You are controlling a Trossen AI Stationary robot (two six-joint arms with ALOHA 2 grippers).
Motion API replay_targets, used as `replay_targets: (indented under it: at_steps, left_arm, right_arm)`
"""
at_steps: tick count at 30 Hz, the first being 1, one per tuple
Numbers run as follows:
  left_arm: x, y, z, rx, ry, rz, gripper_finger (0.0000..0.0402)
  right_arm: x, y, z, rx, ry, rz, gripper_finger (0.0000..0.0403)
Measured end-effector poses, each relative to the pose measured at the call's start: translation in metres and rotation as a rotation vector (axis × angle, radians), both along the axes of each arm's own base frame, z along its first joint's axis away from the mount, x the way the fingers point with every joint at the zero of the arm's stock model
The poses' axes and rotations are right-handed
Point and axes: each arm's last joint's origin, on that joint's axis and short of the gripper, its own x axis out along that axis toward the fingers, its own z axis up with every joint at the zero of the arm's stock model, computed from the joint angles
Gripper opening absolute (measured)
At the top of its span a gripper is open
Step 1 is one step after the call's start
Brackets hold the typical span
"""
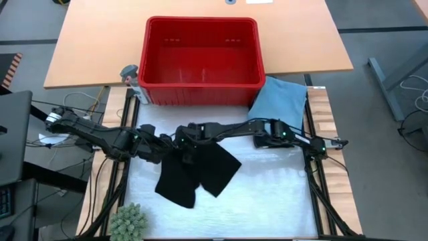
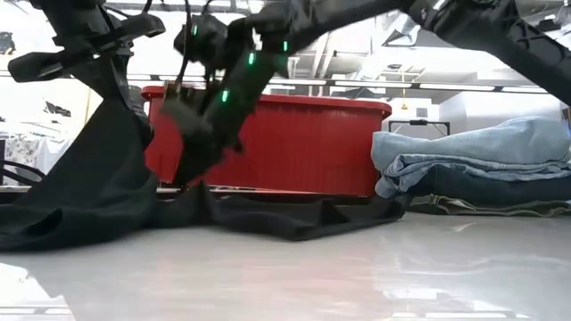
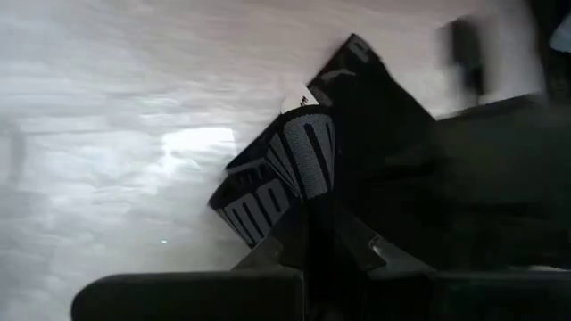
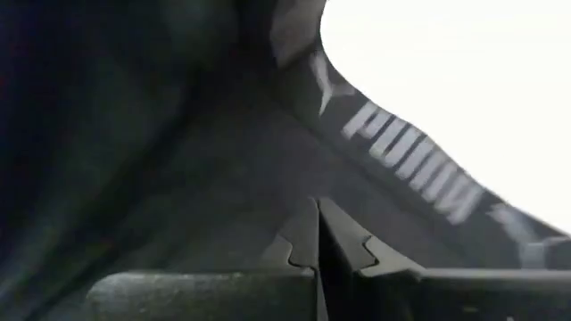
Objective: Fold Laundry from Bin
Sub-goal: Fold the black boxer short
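A black garment (image 1: 200, 171) with a lettered waistband lies partly on the white table top (image 1: 267, 194), in front of the red bin (image 1: 200, 57). My left gripper (image 3: 308, 209) and my right gripper (image 4: 318, 203) meet over its upper part, only the left shut on it. In the low view the cloth hangs in a dark drape (image 2: 98, 178) at the left, and its other end lies flat on the table (image 2: 294, 218). A folded light blue garment (image 1: 279, 99) rests on the table beside the bin's right end. My left gripper pinches the black garment at its grey-lettered waistband (image 3: 303, 165) between its two shut fingers, slanting down from the table's left. The cloth hangs below the hold. My right gripper is shut and empty by the black cloth just below the lettered waistband (image 4: 312, 187), slanting down from the right. The cloth's lower part lies on the table.
Stacked folded blue garments (image 2: 482, 165) sit at the right in the low view. A green spiky ball (image 1: 127, 224) lies at the near left corner. A small grey object (image 1: 129, 72) stands by the bin's left end. Bare table top lies at the near right.
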Motion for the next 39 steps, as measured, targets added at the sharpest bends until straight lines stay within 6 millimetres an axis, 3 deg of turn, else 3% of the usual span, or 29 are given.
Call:
replay_targets:
  at_steps: [3,6,9,15,20,23,26,32,39]
  left_arm:
    - [-0.002,0.001,-0.001,0.012,0.02,0.012,0.0002]
    - [-0.002,0.003,-0.001,0.026,0.021,0.025,0.0002]
    - [-0.002,0.005,-0.001,0.045,0.032,0.022,0.0002]
    - [0.0,0.008,0.0,0.063,0.043,-0.008,0.0002]
    - [0.001,0.007,0.0,0.077,0.057,-0.065,0.0002]
    - [0.003,0.007,0.001,0.091,0.053,-0.101,0.0002]
    - [0.005,0.006,0.001,0.112,0.069,-0.179,0.0007]
    - [0.006,0.004,0.001,0.149,0.135,-0.345,0.001]
    - [0.006,0.004,0.001,0.168,0.176,-0.438,0.001]
  right_arm:
    - [-0.006,-0.007,0.021,-0.002,0.059,-0.016,0.0031]
    - [-0.016,-0.008,0.029,-0.011,0.184,0.011,0.0038]
    - [-0.025,0.004,0.047,-0.039,0.228,0.063,0.0038]
    - [-0.066,0.059,0.123,0.002,0.198,0.144,0.0026]
    - [-0.083,0.134,0.147,-0.019,0.084,0.338,0.0031]
    - [-0.079,0.186,0.143,-0.027,-0.056,0.422,0.0045]
    - [-0.062,0.22,0.123,-0.097,-0.213,0.375,0.006]
    - [-0.029,0.235,0.102,-0.149,-0.479,0.28,0.0113]
    - [0.001,0.232,0.014,-0.045,-0.395,0.242,0.0223]
